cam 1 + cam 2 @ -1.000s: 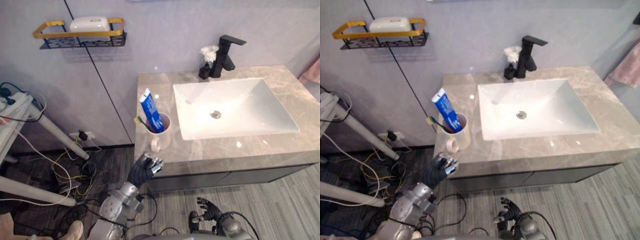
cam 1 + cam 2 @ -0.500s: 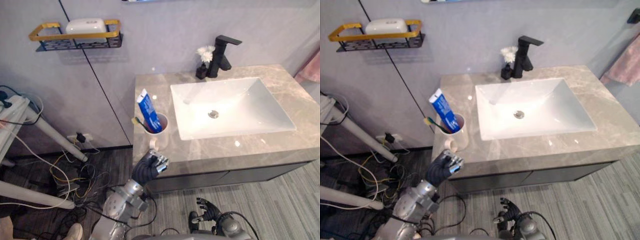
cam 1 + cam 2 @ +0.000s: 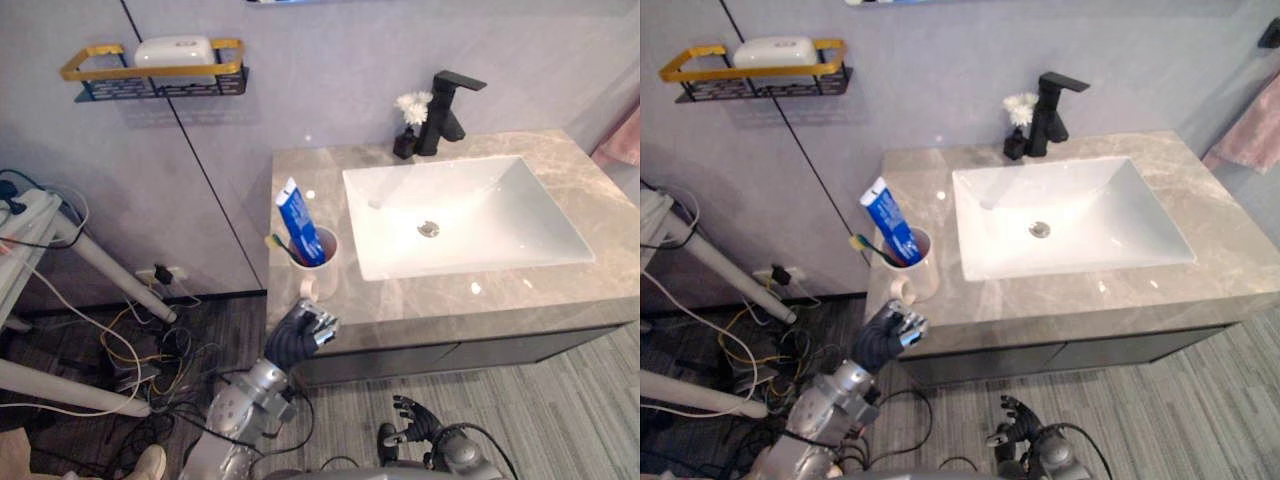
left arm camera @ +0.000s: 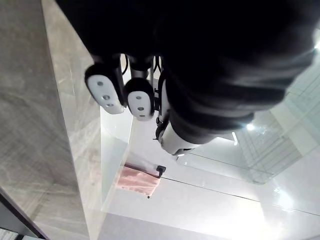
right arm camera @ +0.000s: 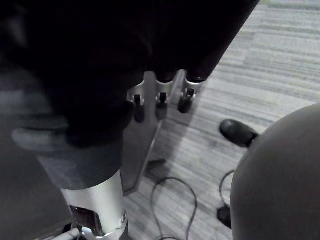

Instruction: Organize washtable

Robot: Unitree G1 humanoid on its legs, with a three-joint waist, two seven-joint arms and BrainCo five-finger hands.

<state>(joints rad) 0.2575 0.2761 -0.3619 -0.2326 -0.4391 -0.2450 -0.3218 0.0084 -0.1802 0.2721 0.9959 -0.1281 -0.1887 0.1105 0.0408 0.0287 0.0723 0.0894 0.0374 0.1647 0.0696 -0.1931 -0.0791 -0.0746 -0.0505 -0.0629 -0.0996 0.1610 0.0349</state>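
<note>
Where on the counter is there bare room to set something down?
Bare counter: the front strip between sink and edge, the strip right of the sink, the back left corner behind the mug. Crowded: front left, with the left hand by the mug; also around vase and faucet.

You have a grey marble countertop (image 3: pixel 470 300) with a white rectangular basin (image 3: pixel 520 235) taking up its middle and right. At the back edge a black tap (image 3: pixel 448 105) stands behind the basin, and a small dark vase (image 3: pixel 405 145) of white flowers is just beside it. A pale mug (image 3: pixel 322 270) stands upright at the left front, near the basin. The wall shelf (image 3: pixel 150 72) further left carries one white item (image 3: pixel 176 50), possibly a soap box.
</note>
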